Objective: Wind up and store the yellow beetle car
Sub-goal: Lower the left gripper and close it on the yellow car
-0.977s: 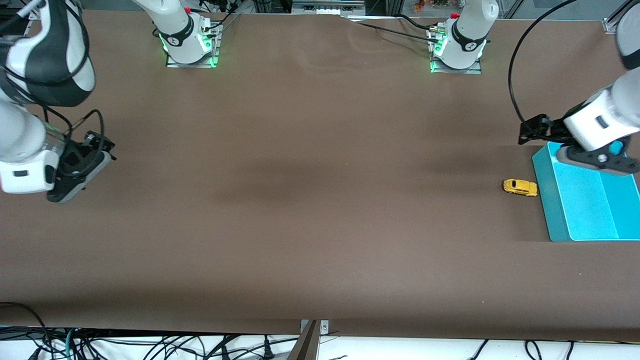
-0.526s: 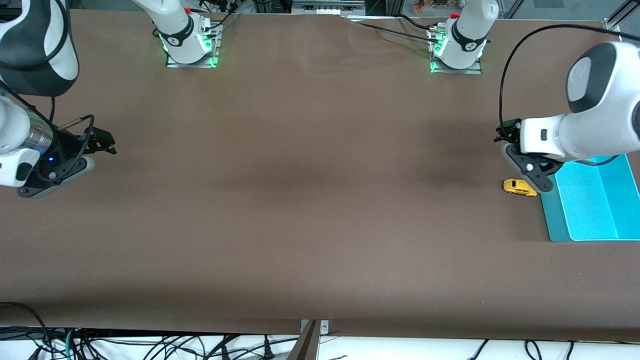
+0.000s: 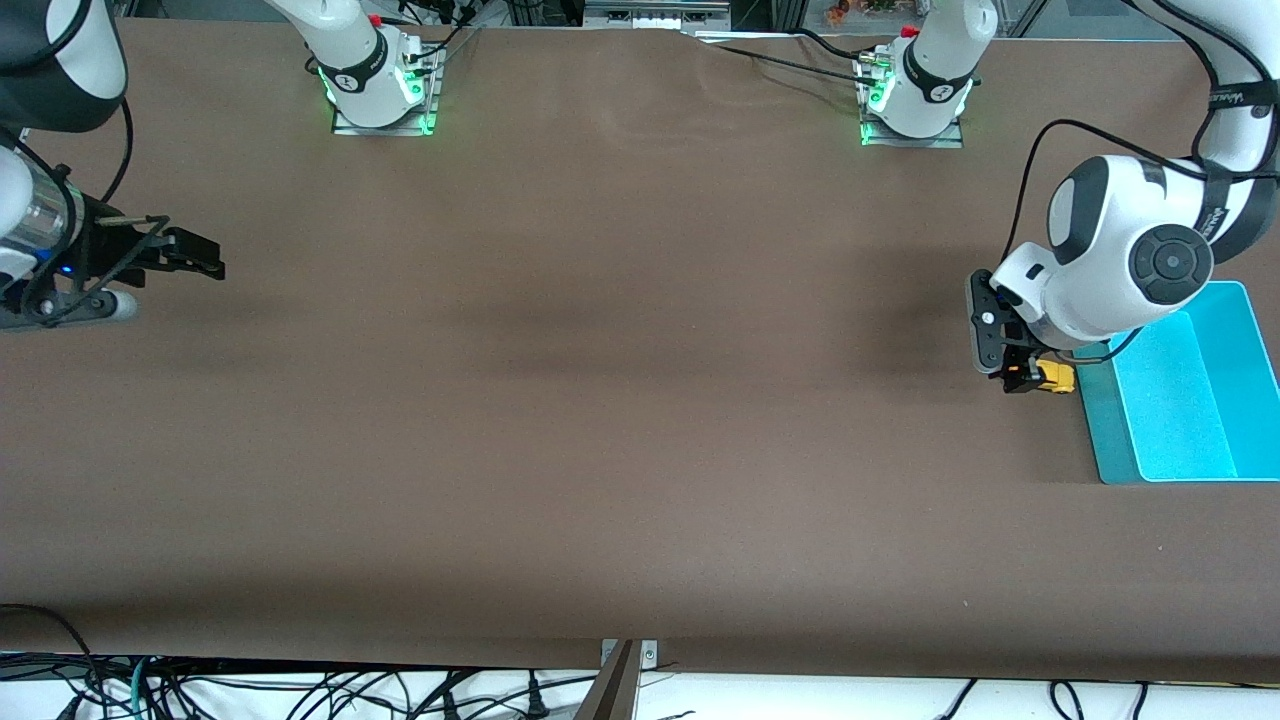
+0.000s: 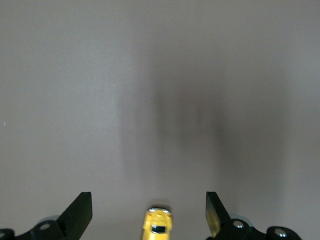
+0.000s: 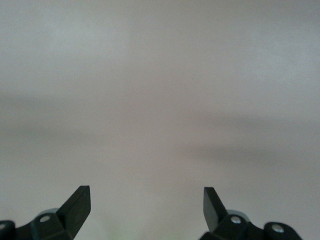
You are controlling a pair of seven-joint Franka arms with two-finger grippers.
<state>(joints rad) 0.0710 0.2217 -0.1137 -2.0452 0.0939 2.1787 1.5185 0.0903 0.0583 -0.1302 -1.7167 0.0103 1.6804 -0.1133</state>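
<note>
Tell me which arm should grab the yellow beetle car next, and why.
Left. Its open pincer hangs right over the yellow beetle car, beside the blue tray. The right pincer, also open, waits at the right arm's end of the table.

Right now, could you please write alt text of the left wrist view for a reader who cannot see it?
The yellow beetle car sits on the brown table, centred between the two open fingers of the left claw, touching neither. Nothing else shows.

Brown table (image 3: 620,400) under even light, tangled cables (image 3: 300,695) along its camera-side edge on white floor
</note>
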